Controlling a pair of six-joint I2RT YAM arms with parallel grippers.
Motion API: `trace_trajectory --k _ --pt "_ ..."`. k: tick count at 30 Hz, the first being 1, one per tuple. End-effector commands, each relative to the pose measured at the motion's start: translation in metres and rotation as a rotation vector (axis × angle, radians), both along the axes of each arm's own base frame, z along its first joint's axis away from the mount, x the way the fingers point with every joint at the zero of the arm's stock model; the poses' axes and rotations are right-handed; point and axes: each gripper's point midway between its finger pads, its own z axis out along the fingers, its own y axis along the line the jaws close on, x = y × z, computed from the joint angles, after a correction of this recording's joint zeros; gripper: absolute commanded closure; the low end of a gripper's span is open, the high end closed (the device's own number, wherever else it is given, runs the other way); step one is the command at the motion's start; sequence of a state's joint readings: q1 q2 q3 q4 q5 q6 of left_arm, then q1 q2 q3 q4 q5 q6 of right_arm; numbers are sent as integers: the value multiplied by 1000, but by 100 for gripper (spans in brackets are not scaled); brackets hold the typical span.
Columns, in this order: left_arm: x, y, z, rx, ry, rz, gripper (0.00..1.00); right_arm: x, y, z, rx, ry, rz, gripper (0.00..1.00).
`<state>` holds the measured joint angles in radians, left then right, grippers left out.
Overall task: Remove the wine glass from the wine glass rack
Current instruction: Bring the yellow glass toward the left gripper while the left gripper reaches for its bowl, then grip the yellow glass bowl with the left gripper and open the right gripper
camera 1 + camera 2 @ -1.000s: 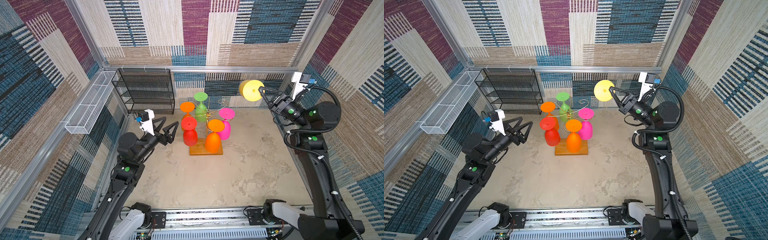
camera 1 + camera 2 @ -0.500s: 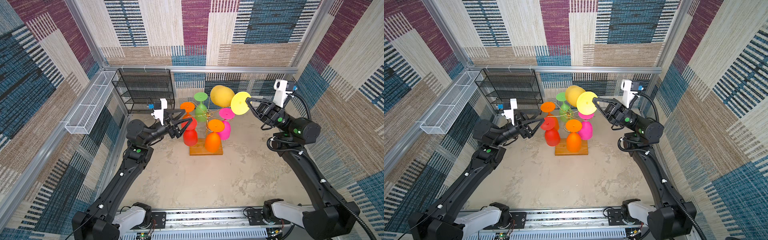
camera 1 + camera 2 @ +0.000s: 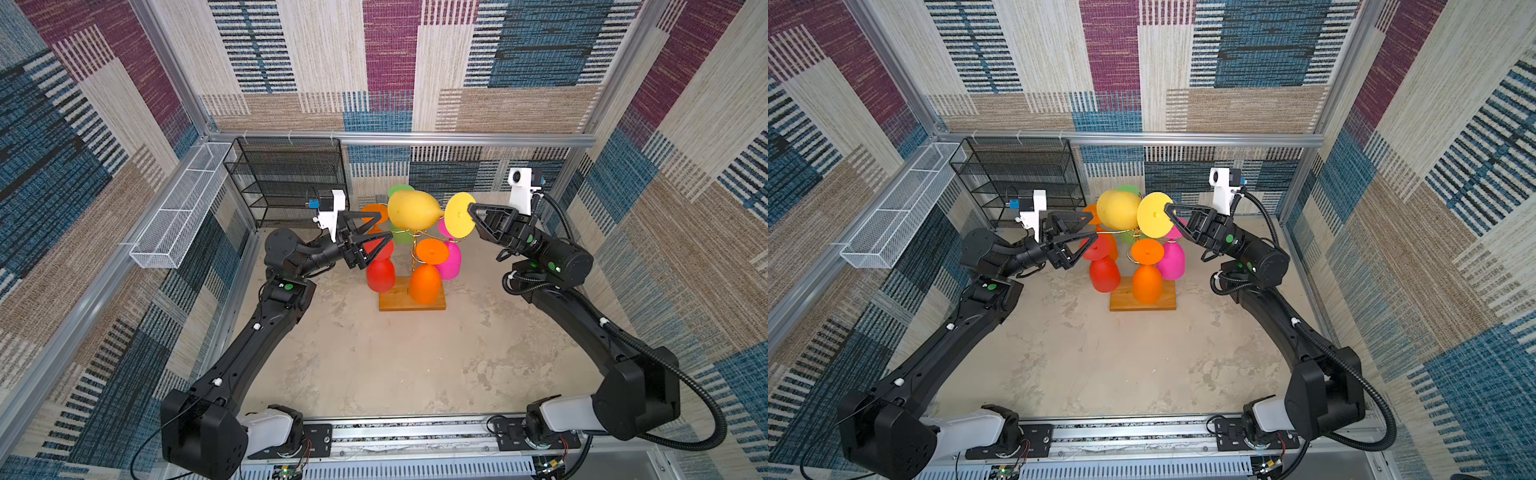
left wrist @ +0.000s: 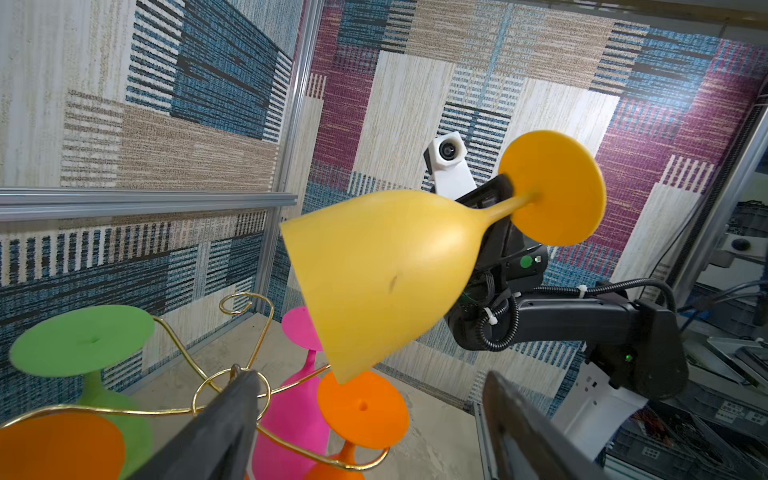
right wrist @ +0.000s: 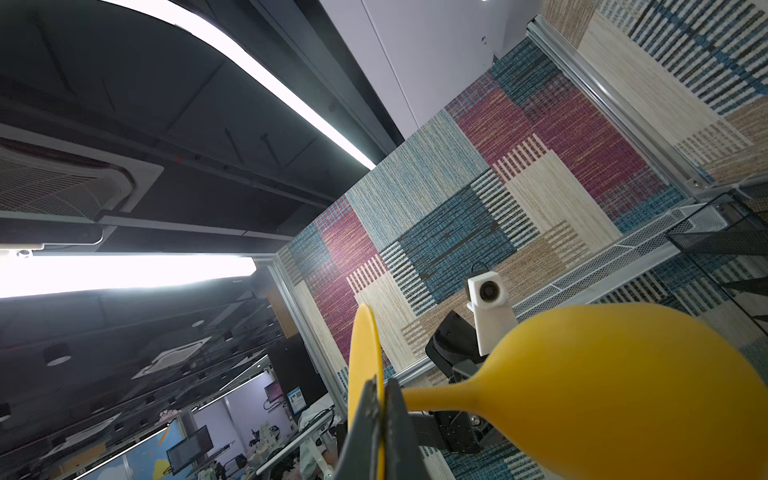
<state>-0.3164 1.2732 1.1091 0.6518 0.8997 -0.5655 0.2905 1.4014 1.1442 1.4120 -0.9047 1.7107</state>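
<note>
Woven patchwork walls (image 3: pixel 415 62) enclose a beige, mottled tabletop (image 3: pixel 374 365). At the back stands a black mesh shelf unit (image 3: pixel 291 178), with a white wire basket (image 3: pixel 174 220) along the side rail.

At centre is the wine glass rack (image 3: pixel 390 300), a gold pole with curled arms on a wood base. It carries five hanging glasses (image 3: pixel 380 274) in red, orange, pink and green.

The yellow wine glass (image 3: pixel 411 210) lies roughly level in the air above the rack's top. As far as the left wrist view shows, it is clear of the wire arms, with its bowl pointing toward the left side.

The right gripper (image 3: pixel 469 208) is clenched on the glass's thin foot disc. The left gripper (image 3: pixel 386 225) is spread wide and empty just beside the bowl's mouth. In the left wrist view, one finger (image 4: pixel 232 399) crosses in front of the rack's centre ring.

Likely hazards:
- **Slipping grip:** the pinch is far from the bowl's weight, so the glass could pivot or slide out — onto the glasses below.
- **Snagged wire:** a finger catching the gold wire could tip the rack.
- **Early release:** letting go before the other jaws close would drop the glass.
</note>
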Motion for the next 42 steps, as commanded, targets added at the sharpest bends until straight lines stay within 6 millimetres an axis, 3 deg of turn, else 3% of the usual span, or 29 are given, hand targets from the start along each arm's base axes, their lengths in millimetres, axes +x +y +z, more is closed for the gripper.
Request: trace_trajectory --k 1,13,27,35,42 --pt "-10 -4 10 -9 -41 -60 14 -44 -12 12 101 -217 43 100" --pt "-17 -11 7 -26 -37 -121 16 -36 -12 5 143 -188 83 100" --pt "-37 -5 17 -48 -76 -131 60 -17 -7 -7 138 -107 79 100" --pt "-52 0 30 -68 -100 -137 76 -2 -2 -19 115 -36 87 100" --pt "-66 5 38 -90 -127 -143 90 6 6 -27 44 -4 52 86"
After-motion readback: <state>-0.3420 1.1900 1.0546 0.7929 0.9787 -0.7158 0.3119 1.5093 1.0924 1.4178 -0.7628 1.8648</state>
